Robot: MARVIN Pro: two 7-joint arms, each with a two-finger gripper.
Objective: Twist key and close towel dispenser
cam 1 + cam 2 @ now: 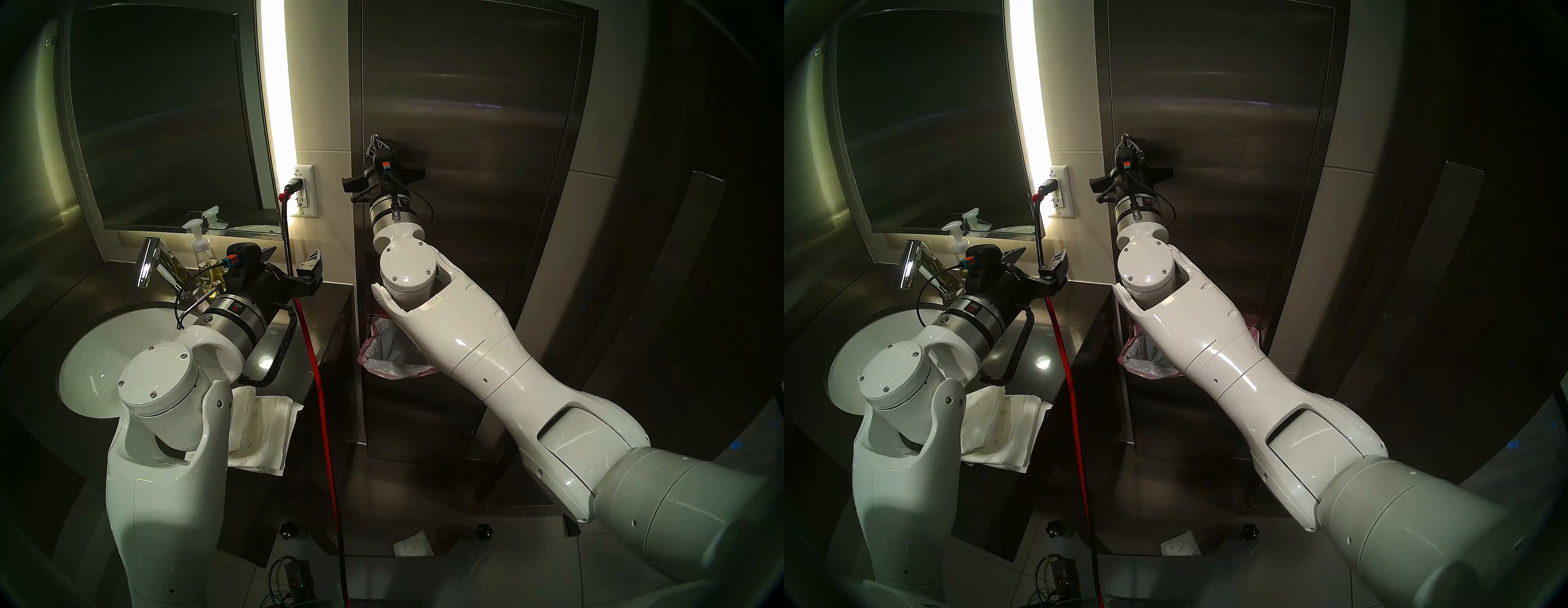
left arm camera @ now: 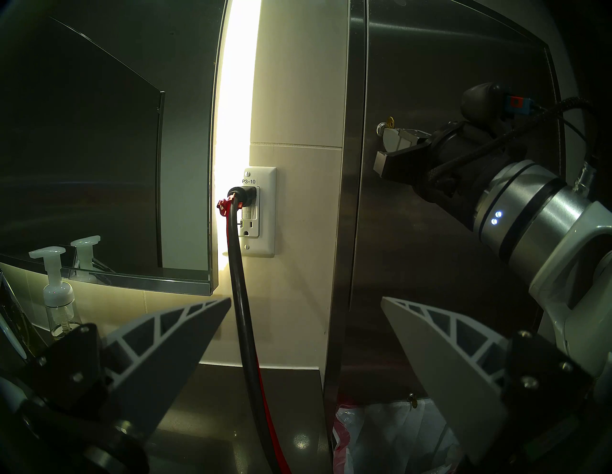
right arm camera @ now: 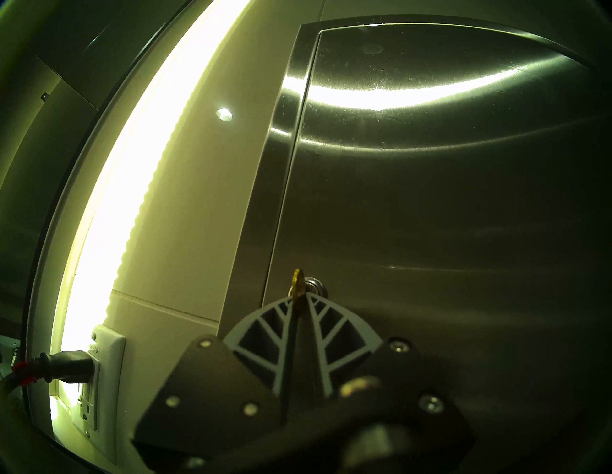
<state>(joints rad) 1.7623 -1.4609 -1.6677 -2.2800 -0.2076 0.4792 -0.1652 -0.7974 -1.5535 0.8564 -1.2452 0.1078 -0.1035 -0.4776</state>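
The towel dispenser [image 1: 466,127] is a tall brushed-steel wall cabinet, and its long door [image 3: 430,198] lies flush in the frame. A small brass key [image 3: 298,281] stands edge-on in the round silver lock [image 3: 315,285] near the door's left edge. My right gripper [image 3: 300,298] is at the lock, its fingers a narrow gap apart. The key head sits between the tips, close against the left one. From the left wrist view the key [image 2: 391,121] pokes up just above those fingertips [image 2: 387,133]. My left gripper [image 1: 292,257] hangs open and empty over the counter.
A wall outlet [image 1: 304,191] holds a black plug with a red and black cable [image 1: 316,361] running down past the counter edge. Sink [image 1: 97,361], faucet [image 1: 148,259] and soap bottle [image 1: 199,250] are at left under the mirror [image 1: 161,114]. White folded towels [image 1: 263,429] lie on the counter. A red-rimmed bin liner [image 1: 394,352] shows under my right forearm.
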